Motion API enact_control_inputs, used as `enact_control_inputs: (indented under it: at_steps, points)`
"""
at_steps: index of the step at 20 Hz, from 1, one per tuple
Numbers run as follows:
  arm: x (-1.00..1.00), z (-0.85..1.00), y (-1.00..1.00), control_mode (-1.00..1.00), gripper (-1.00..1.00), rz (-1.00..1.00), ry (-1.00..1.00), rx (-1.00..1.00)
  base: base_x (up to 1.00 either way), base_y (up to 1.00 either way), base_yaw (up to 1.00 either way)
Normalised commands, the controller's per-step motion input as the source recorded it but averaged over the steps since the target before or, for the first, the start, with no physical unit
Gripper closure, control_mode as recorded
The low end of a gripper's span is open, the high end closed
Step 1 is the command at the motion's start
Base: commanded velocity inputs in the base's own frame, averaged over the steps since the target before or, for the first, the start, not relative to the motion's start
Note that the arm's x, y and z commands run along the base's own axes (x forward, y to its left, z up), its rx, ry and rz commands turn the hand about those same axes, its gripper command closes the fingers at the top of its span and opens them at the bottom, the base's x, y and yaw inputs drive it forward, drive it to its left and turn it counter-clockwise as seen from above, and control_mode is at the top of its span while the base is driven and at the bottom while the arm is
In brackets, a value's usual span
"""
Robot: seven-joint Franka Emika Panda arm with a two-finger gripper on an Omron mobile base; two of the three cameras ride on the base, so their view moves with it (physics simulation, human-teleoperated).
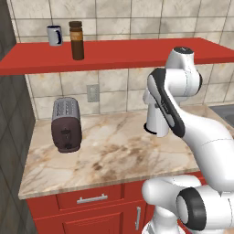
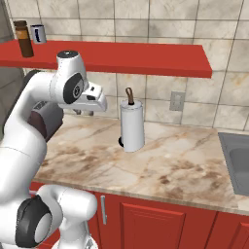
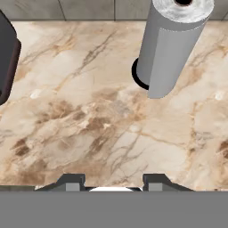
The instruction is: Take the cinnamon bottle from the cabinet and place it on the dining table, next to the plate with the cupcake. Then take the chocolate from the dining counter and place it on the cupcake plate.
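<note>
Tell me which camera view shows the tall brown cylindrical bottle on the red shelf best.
The left base view: the tall brown cylindrical bottle stands whole and fairly large on the red shelf board, beside the white-and-blue mug. The right base view shows the bottle smaller, at the far left edge.

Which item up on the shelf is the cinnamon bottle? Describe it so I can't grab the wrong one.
Find the long red shelf above the marble counter. Near its left end stands the cinnamon bottle, tall, brown and dark-capped; its neighbour, the mug, is short and white with a blue handle.
</note>
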Motion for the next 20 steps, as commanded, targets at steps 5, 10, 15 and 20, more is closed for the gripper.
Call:
enact_control_inputs:
  at_steps: [5, 10, 15, 20]
  points:
    - [-0.04, -0.03, 0.05, -1.0, -1.0, 0.0, 0.02, -0.03, 0.0, 0.0, 0.0]
    - [0.09, 0.04, 0.22, -1.0, -1.0, 0.01, -0.02, -0.01, 0.0, 0.0, 0.0]
    - [0.29, 0.5, 0.88, -1.0, -1.0, 0.12, -0.17, 0.0, 0.0, 0.0, 0.0]
    - [0.08, 0.64, 0.84, -1.0, -1.0, 0.14, -0.23, 0.0, 0.0, 0.0, 0.0]
